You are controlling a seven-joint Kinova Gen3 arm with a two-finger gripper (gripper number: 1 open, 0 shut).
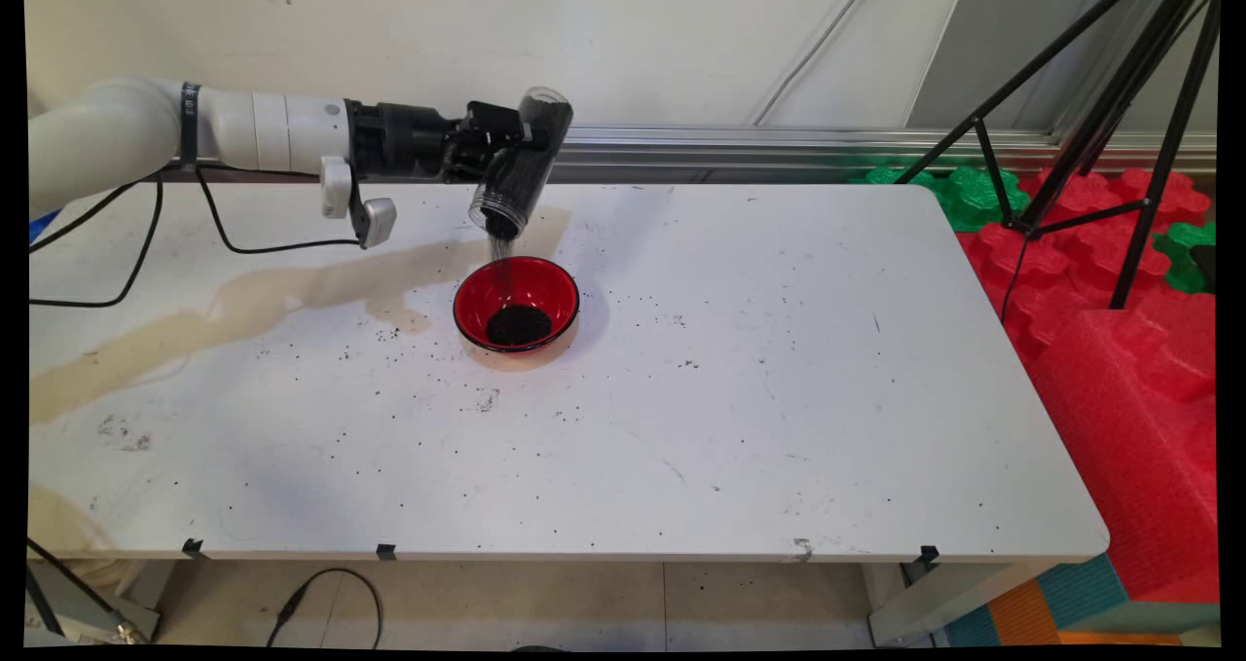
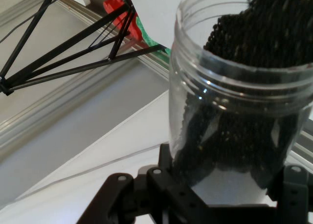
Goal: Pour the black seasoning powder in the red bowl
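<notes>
My gripper (image 1: pixel 514 145) is shut on a clear plastic jar (image 1: pixel 521 162) of small black grains, held above the table and tipped mouth-down to the lower left. A thin stream of grains falls from the jar's mouth into a red bowl (image 1: pixel 516 303) right below it, where a black heap lies at the bottom. In the hand view the jar (image 2: pixel 239 106) fills the right side, its threaded mouth up, with black grains inside and the gripper's black linkage under it.
A white table (image 1: pixel 779 398) carries the arm's long brownish shadow left of the bowl and scattered black grains around it. A black tripod (image 1: pixel 1100 126) stands at the right over red and green foam blocks (image 1: pixel 1119 349). Black cables hang from the arm.
</notes>
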